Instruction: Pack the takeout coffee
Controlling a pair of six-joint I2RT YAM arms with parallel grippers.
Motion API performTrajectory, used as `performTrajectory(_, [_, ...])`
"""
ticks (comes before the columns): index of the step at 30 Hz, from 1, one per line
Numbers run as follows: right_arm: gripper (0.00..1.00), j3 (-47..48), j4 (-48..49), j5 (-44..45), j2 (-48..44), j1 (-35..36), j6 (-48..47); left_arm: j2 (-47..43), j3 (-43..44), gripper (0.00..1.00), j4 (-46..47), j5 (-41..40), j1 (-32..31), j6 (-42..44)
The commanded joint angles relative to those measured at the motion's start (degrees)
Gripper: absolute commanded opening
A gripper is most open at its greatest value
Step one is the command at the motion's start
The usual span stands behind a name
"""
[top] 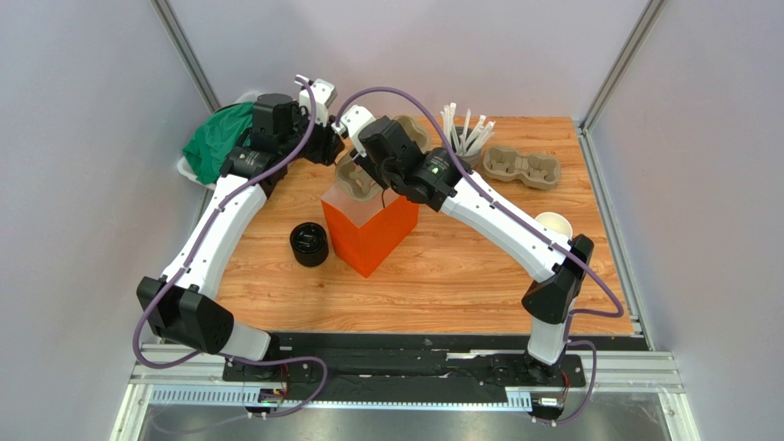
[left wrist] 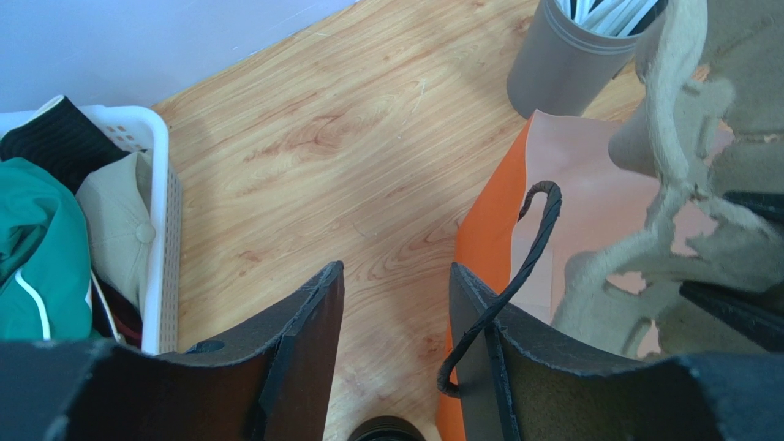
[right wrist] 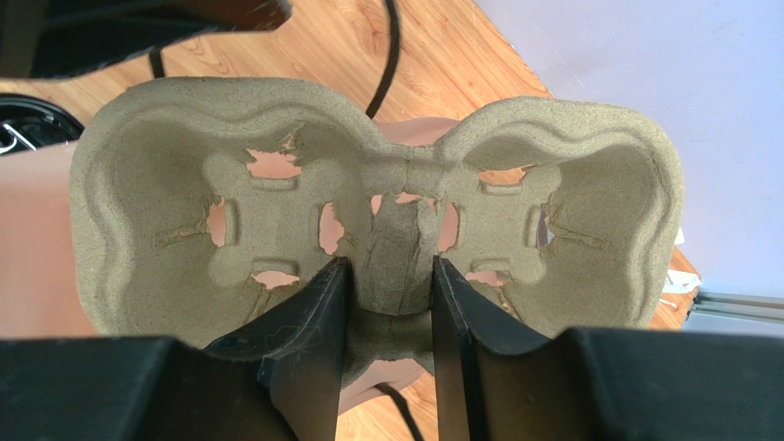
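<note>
**Desk:** Coffee first. Where's it sit?

**Photog:** Round black lid [top: 308,243] on the wood table [top: 442,276], just L of the orange paper bag [top: 373,234]. It's outside the bag, w/ a small gap btwn them. The shot's from overhead, so I can't make out the cup under it.

**Desk:** And the bag?

**Photog:** Upright at centre table, mouth open. A black cord handle [left wrist: 515,276] arches up at its rim.

**Desk:** Arms?

**Photog:** Both reach in over the bag's far side. The R gripper [right wrist: 388,266] is clamped on the centre ridge of a pulp 2-cup carrier [right wrist: 230,165], one finger each side. The carrier is held over the bag mouth, and the bag's inside shows thru its cut-outs. The L gripper [left wrist: 396,271] has its fingers apart w/ nothing pinched btwn them, and bare table shows in the gap. The cord handle runs along the finger nearest the bag. Can't tell if it bears on that finger.

**Desk:** Rest of the frame?

**Photog:** A 2nd carrier [top: 523,167] lies flat at far R of the table. A grey cup of white straws [top: 465,138] stands just L of it, behind the R arm. A white basket [left wrist: 158,211] w/ green cloth [top: 216,142] sits at the far L corner. A lidless tan cup [top: 555,223], white inside, is at the R edge, partly hidden by the R arm's elbow. Can't tell if it's one cup or a stack.
</note>
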Motion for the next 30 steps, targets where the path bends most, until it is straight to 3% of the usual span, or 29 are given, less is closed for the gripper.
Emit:
performTrajectory(1, [0.2,-1.8,-0.3,2.6,-4.0,1.9,-1.2,-0.9,-0.3,0.54,2.5,-1.1,0.3,-1.2])
performTrajectory(19, [0.21,-5.6,2.4,7.6,-4.8,6.4,-6.7,-0.3,-0.8,0.54,2.8,-1.9,0.3,-2.0])
performTrajectory(30, [0.24,-0.7,-2.3,0.7,-3.5,6.8,-2.4,0.2,-0.6,0.54,2.8,-2.0,0.3,-2.6])
